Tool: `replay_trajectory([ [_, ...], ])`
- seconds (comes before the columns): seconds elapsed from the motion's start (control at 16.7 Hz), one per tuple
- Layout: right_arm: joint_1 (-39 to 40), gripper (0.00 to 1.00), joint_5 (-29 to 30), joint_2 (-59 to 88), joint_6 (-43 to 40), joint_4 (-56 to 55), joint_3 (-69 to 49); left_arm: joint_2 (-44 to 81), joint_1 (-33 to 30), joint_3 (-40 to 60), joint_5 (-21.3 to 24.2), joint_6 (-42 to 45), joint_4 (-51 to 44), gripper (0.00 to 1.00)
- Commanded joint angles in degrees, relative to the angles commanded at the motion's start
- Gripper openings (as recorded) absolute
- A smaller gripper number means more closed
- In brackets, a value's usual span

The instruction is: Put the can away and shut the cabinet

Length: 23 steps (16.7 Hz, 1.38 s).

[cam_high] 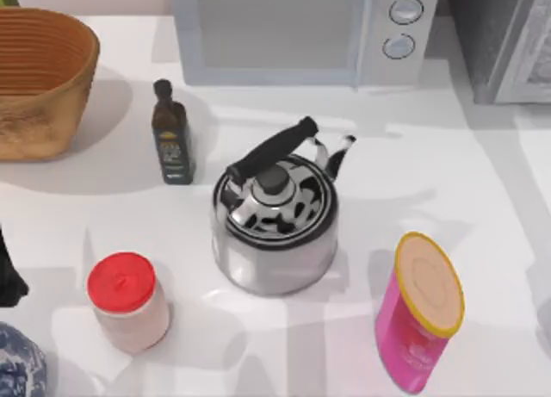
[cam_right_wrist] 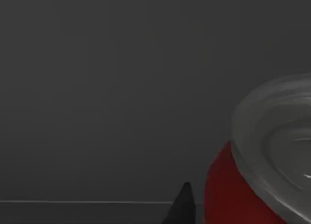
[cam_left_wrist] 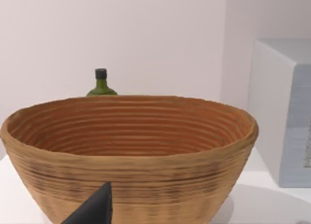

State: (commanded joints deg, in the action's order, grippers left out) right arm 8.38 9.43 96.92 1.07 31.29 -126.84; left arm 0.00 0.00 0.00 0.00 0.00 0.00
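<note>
Right wrist view: the can (cam_right_wrist: pixel 228 195), red side and silver top, is seen right against the camera, with a dark fingertip (cam_right_wrist: pixel 182 207) just beside it and a dark grey surface behind. Whether the right gripper is clamped on it cannot be told. Left wrist view: a dark fingertip (cam_left_wrist: pixel 95 209) is seen before the wicker basket (cam_left_wrist: pixel 129 151); its jaw state cannot be told. A green bottle (cam_left_wrist: pixel 101 85) is seen behind the basket.

The can (cam_right_wrist: pixel 228 195) is cropped at the right wrist view's edge, label unseen.
</note>
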Motion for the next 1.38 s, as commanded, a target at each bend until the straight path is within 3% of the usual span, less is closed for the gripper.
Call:
replay_trajectory([
  [0.42,-2.4,0.00,-2.0,19.4,0.0,6.5,-27.9,0.0,0.0,0.0,0.0,0.0,0.0,1.00],
  [0.84,-2.8,0.00,-2.4,22.9,0.0,7.7,-31.9,0.0,0.0,0.0,0.0,0.0,0.0,1.00],
  [1.38,-2.8,0.68,-2.4,22.9,0.0,7.7,-31.9,0.0,0.0,0.0,0.0,0.0,0.0,1.00],
])
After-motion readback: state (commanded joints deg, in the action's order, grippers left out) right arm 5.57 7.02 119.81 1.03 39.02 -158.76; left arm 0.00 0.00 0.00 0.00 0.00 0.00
